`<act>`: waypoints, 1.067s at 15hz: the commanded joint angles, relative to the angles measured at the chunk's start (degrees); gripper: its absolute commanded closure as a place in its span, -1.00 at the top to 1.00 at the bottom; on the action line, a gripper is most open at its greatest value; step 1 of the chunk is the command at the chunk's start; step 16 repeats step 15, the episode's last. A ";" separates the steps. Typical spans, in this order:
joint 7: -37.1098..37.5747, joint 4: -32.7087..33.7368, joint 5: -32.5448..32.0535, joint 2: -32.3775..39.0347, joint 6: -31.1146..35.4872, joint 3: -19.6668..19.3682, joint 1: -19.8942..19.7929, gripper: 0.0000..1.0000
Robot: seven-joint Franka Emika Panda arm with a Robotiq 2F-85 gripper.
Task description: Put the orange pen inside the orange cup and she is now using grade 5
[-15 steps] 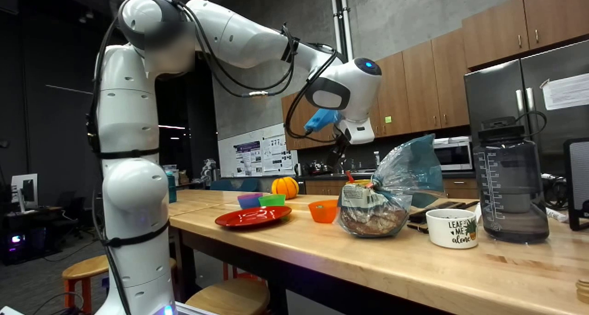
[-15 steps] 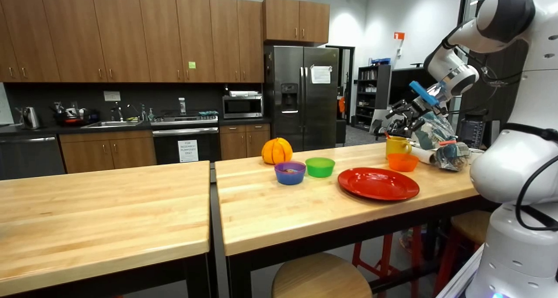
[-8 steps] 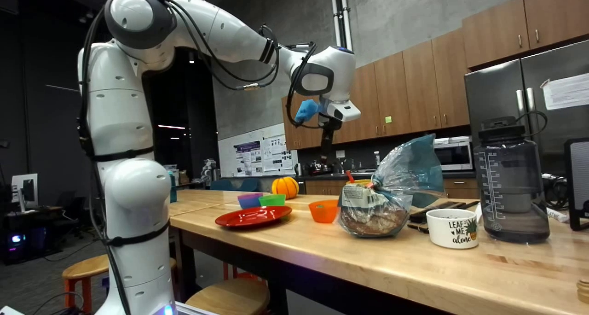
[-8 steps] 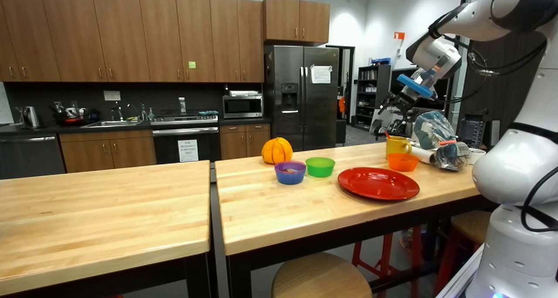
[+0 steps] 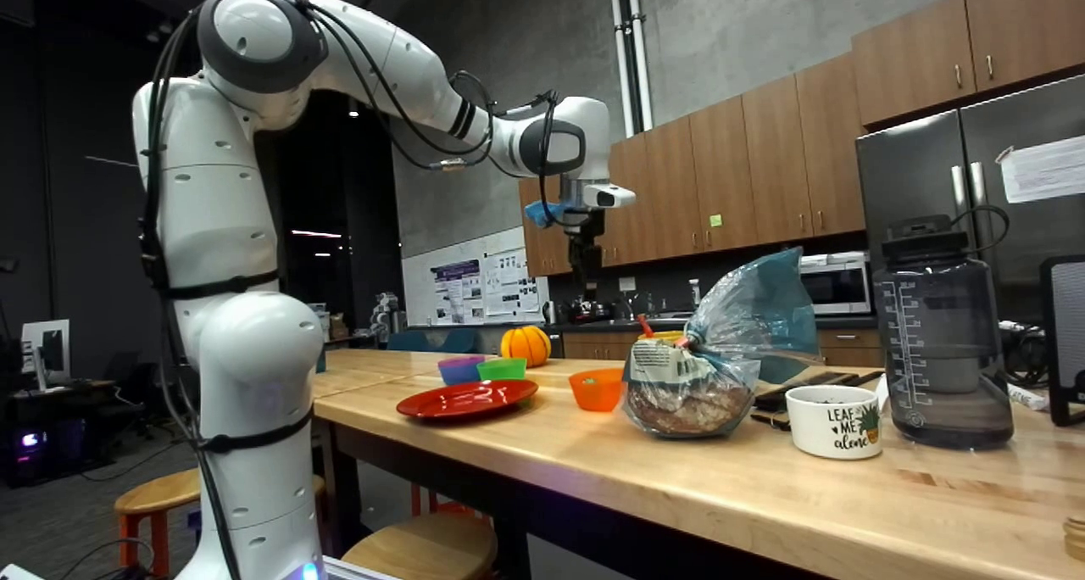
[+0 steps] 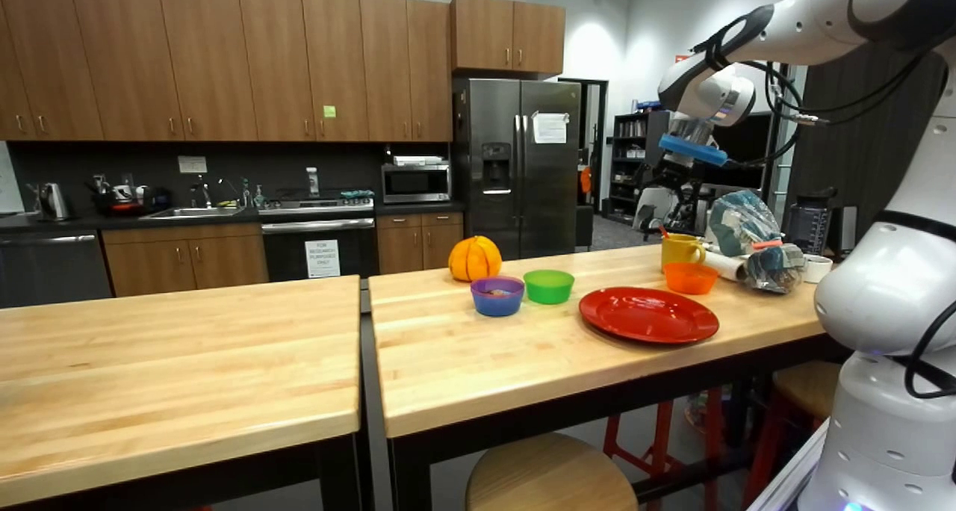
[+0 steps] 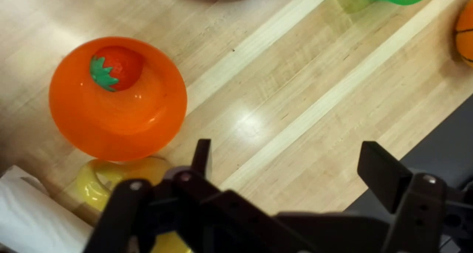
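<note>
The orange cup stands upright on the table at the left of the wrist view, with a toy strawberry inside. The cup also shows in both exterior views. A thin orange-red stick, which looks like the orange pen, sticks up out of the yellow mug behind the cup. Its tip also shows above the bag in an exterior view. In the wrist view the mug is partly hidden by my finger, and the pen is not visible. My gripper is open, empty, pointing down above the table.
A bread bag and white roll lie beside the cup and mug. A red plate, green bowl, purple-blue bowl and small pumpkin stand farther along. A white printed mug and tall bottle stand beyond the bag.
My gripper has moved away from above the bag, leftward in both exterior views, and swung from tilted to pointing nearly straight down. The objects on the table have not moved.
</note>
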 commanded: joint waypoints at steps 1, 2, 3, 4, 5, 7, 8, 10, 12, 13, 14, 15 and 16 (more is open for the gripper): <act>-2.94 -1.60 -5.41 -2.54 0.92 1.46 1.68 1.00; -3.92 -1.77 -6.44 -2.76 0.85 1.94 2.23 1.00; -4.85 -1.94 -7.48 -2.92 0.73 2.47 2.80 1.00; -6.22 -2.04 -8.10 -3.11 0.44 2.81 3.35 1.00; -7.63 -2.10 -8.55 -3.19 0.18 3.13 3.92 1.00; -10.71 -2.12 -9.21 -2.92 -0.55 3.67 5.01 1.00; -12.31 -2.18 -9.40 -2.73 -0.89 3.93 5.55 1.00; -15.04 -2.39 -9.59 -2.33 -1.13 4.46 6.65 1.00; -17.48 -2.77 -9.47 -2.03 -0.90 4.98 7.62 1.00; -18.48 -3.07 -9.60 -2.07 -0.68 5.25 8.06 1.00; -19.28 -3.43 -9.56 -2.26 -0.32 5.45 8.42 1.00; -19.95 -3.88 -9.14 -2.57 0.25 5.59 8.79 1.00; -19.95 -3.88 -9.14 -2.57 0.25 5.59 8.79 1.00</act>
